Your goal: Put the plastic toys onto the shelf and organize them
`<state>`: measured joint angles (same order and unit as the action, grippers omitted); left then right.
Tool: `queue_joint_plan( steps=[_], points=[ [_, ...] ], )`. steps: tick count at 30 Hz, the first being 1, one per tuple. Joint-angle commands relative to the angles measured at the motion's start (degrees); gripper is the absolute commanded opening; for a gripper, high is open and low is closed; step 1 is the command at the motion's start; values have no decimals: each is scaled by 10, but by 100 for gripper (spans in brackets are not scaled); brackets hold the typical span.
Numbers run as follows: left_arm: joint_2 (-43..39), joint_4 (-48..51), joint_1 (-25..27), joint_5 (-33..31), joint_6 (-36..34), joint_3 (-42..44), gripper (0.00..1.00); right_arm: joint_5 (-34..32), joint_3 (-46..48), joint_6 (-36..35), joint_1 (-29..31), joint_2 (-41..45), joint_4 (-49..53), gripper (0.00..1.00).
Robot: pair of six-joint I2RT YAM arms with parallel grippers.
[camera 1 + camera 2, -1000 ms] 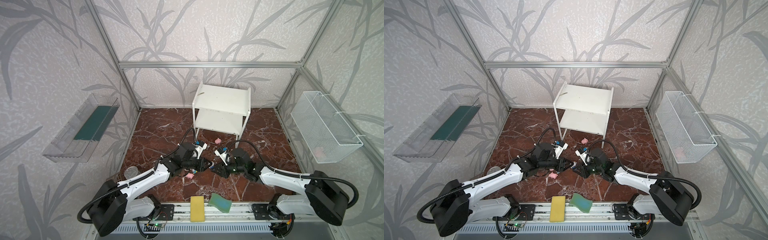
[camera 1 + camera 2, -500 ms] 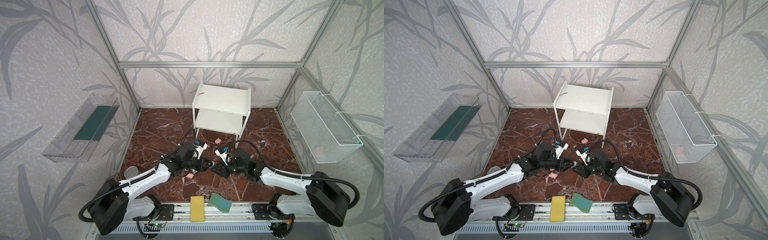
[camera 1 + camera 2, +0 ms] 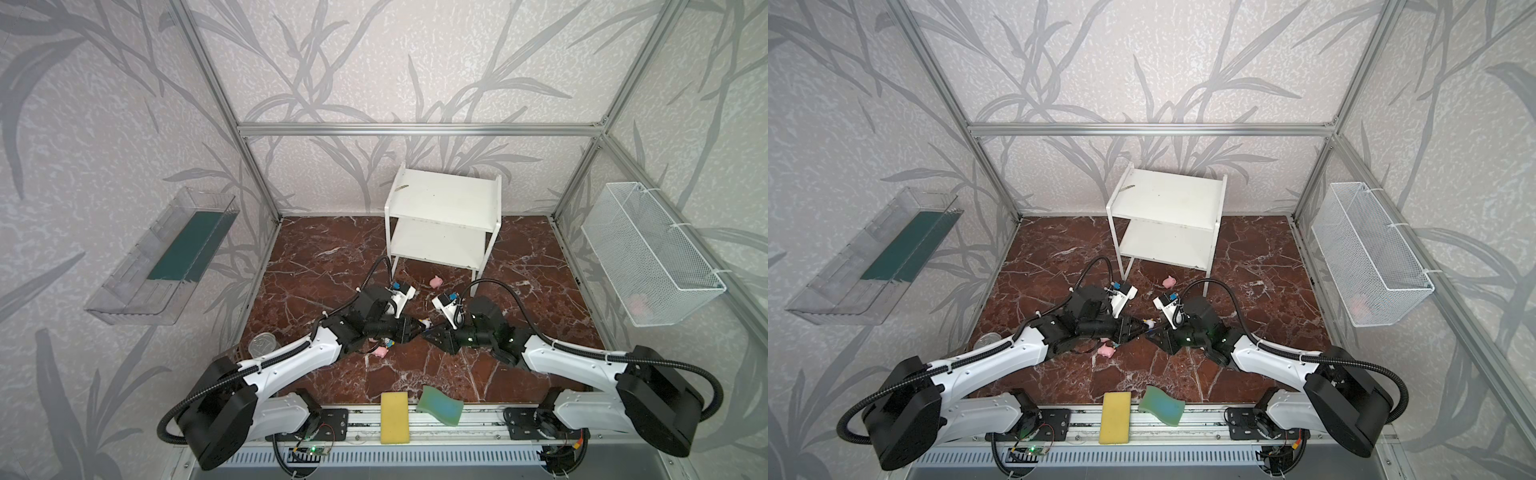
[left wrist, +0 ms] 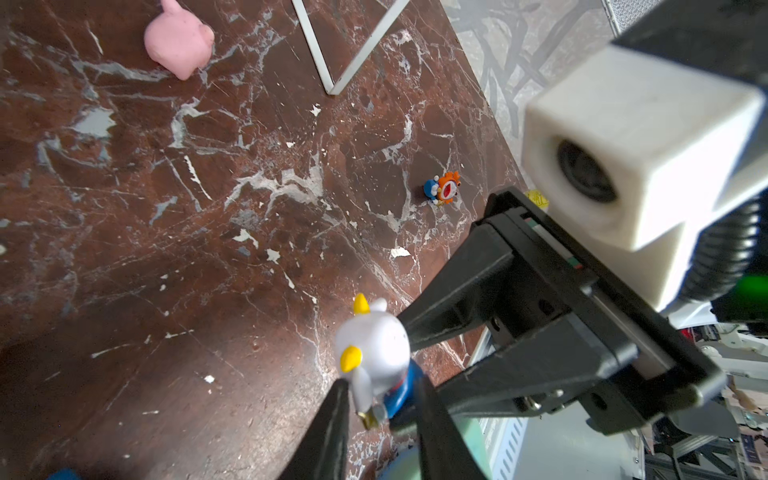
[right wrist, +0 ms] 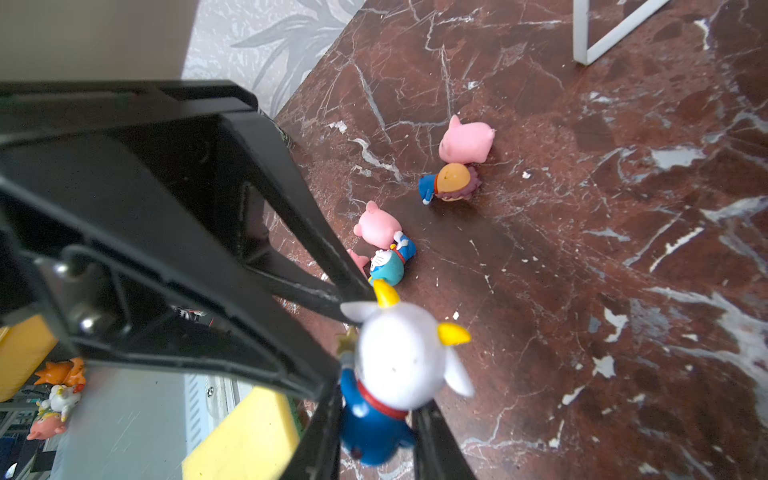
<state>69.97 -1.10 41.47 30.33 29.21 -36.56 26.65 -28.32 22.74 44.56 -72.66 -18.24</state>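
Right wrist view: the right gripper (image 5: 378, 409) is clamped on the blue body of a white-headed figurine (image 5: 399, 361) with yellow horns, midway between the two arms. The left gripper (image 4: 380, 388) meets it head-on, with a finger on either side of the head; whether they press it cannot be told. On the table (image 5: 623, 249) a pig (image 5: 467, 141) lies beside a tan-headed figurine (image 5: 451, 183), and a second pig (image 5: 378, 226) beside a blue figurine (image 5: 390, 262). The shelf (image 3: 444, 203) stands at the back, well apart, with a third pig (image 3: 436, 281) near its legs.
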Motion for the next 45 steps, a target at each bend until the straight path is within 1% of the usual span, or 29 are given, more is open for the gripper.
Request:
queue_joint_plan(
  steps=[1, 7, 10, 12, 16, 19, 21, 23, 25, 27, 29, 33, 36, 39, 43, 45],
  points=[
    [9, -27, 2, 20, 1, 3, 23, 9, 5, -2, -2, 6, -28, 20],
    [13, -29, 2, 23, 1, 1, 13, 11, 5, -3, -2, -4, -32, 20],
    [11, -23, 2, 20, -3, -1, 7, 12, 3, -3, -2, -11, -35, 21],
    [11, -6, 2, 5, -9, -7, 1, 12, 3, -5, -2, -17, -35, 23],
    [17, 38, 1, -28, -26, -24, 0, 4, 7, -5, -2, -30, -39, 30],
    [27, 74, 1, -57, -36, -39, 0, -5, 15, -3, -2, -39, -43, 43],
    [36, 104, 2, -82, -45, -52, 0, -20, 22, -1, -2, -37, -39, 56],
    [45, 137, 2, -111, -54, -67, 0, -36, 26, -6, -3, -25, -19, 63],
    [53, 163, 2, -140, -62, -80, 0, -61, 31, -12, -4, -3, 12, 69],
    [67, 194, 4, -174, -71, -98, 0, -101, 30, -16, -6, 24, 60, 73],
    [85, 218, 7, -207, -78, -115, 0, -148, 24, -18, -7, 49, 115, 75],
    [134, 271, 29, -295, -84, -160, 0, -248, 15, 0, -8, 96, 213, 76],
    [179, 303, 60, -372, -72, -196, 0, -303, 16, 15, -8, 137, 264, 77],
    [215, 327, 97, -453, -59, -227, 0, -343, 26, 22, -8, 180, 288, 77],
    [264, 360, 137, -520, -51, -272, 0, -402, 31, 38, -10, 245, 331, 78],
    [290, 380, 153, -537, -47, -296, 0, -424, 28, 44, -11, 273, 357, 78]
  ],
)
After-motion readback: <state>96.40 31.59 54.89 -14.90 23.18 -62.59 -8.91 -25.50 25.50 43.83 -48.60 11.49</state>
